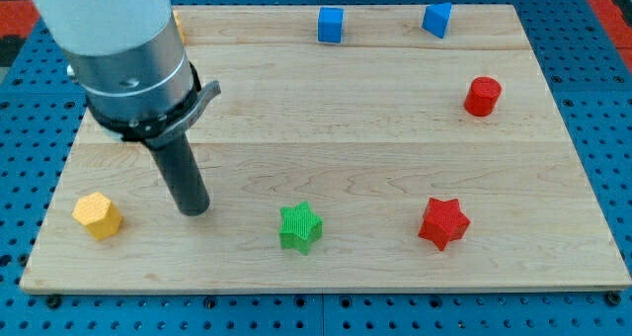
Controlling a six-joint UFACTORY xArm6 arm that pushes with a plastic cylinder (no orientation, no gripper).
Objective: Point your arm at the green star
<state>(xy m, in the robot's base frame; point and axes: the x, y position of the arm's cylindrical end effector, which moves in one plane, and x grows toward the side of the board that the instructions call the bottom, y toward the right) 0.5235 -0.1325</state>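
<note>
Green star [300, 226] is sitting near the view's bottom edge of the wooden board [326, 109], about midway across. My tip [195, 210] is resting on the board to the star's left, apart from it, not touching. No fingers here, just a bare rod. Yellow hexagon block [97, 215] is lying left of my tip. Red star [442, 222] is sitting right of the green one. Red cylinder [483, 96] is standing at right; blue cube [331, 25] and blue triangular block [437, 20] are sitting along the top.

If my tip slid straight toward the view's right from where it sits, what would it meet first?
Probably the green star-shaped block, right of my tip and slightly lower; it might only clip the star's upper edge, since depth is unclear.
</note>
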